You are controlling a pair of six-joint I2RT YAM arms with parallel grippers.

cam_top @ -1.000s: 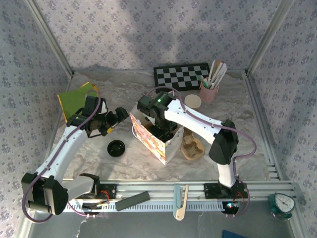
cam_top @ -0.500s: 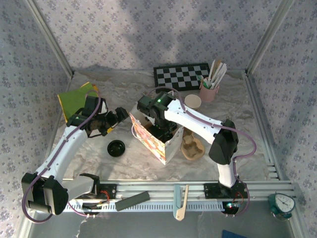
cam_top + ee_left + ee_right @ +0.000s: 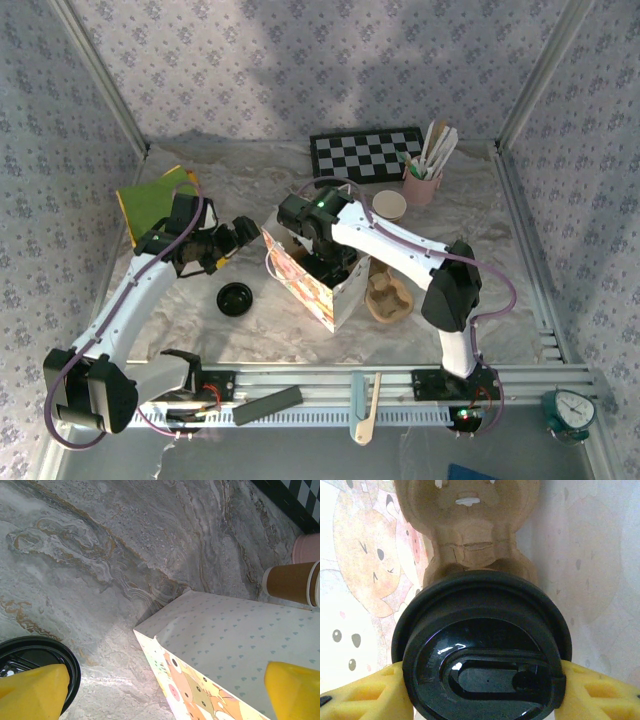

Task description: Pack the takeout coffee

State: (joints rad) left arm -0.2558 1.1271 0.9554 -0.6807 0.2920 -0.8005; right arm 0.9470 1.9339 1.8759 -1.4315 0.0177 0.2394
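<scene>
White arm links (image 3: 390, 240), black joints (image 3: 450, 295), purple cables (image 3: 505, 275), yellow fingertips (image 3: 30, 692).

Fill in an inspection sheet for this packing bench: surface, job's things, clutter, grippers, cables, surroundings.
Surface: grey marbled sheet, wrinkled, no spills seen.
Job's things: takeout coffee, black lid on, inside the cartoon paper bag over a pulp cup tray.
Clutter: loose black lid, lidless kraft cup, second pulp tray, pink cup of stirrers, chessboard, green book.
Grippers: right gripper closed on the coffee's lid; left gripper open beside the bag.
Cables: purple cable looped along each arm, nothing snagged.
Surroundings: floral-patterned walls, metal frame.
</scene>
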